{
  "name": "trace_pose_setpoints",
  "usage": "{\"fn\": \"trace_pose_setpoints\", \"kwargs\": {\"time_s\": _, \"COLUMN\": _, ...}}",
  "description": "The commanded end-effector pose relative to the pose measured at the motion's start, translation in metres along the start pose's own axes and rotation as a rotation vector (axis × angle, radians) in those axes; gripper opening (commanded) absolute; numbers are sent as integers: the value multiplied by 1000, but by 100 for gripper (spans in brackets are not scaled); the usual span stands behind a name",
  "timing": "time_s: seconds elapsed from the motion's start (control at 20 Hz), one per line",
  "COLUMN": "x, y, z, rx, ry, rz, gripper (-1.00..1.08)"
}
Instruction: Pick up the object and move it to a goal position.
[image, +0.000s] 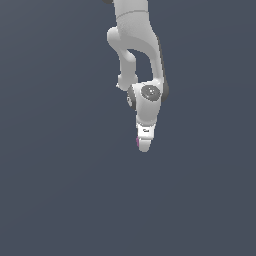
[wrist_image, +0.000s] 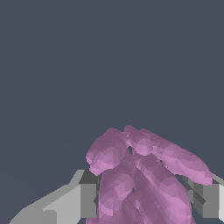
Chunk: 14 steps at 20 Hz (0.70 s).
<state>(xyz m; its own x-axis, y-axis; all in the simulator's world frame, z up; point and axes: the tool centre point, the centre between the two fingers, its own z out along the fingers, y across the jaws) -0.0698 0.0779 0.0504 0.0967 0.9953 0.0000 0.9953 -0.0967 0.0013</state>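
Note:
The magenta-purple lumpy object (wrist_image: 140, 179) fills the space between my two fingers in the wrist view, its lobes reaching out past the fingertips. One grey finger (wrist_image: 87, 199) presses on one side of it and the other finger (wrist_image: 205, 199) on the other side. In the exterior view only a small purple sliver of the object (image: 138, 142) shows beside the tip of my white gripper (image: 144, 145), which points down from the arm. The gripper is shut on the object.
A plain dark grey-blue surface (image: 60, 190) fills both views. The white arm (image: 135, 45) comes down from the top middle of the exterior view. No other objects or goal marker show.

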Motion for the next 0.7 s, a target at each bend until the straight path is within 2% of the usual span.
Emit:
{"fn": "trace_pose_setpoints", "kwargs": {"time_s": 0.0, "x": 0, "y": -1, "z": 1, "rx": 2, "ry": 0, "rz": -1, "gripper": -100}}
{"fn": "trace_pose_setpoints", "kwargs": {"time_s": 0.65, "x": -5, "y": -3, "z": -14, "rx": 0, "ry": -1, "rz": -1, "gripper": -100}}
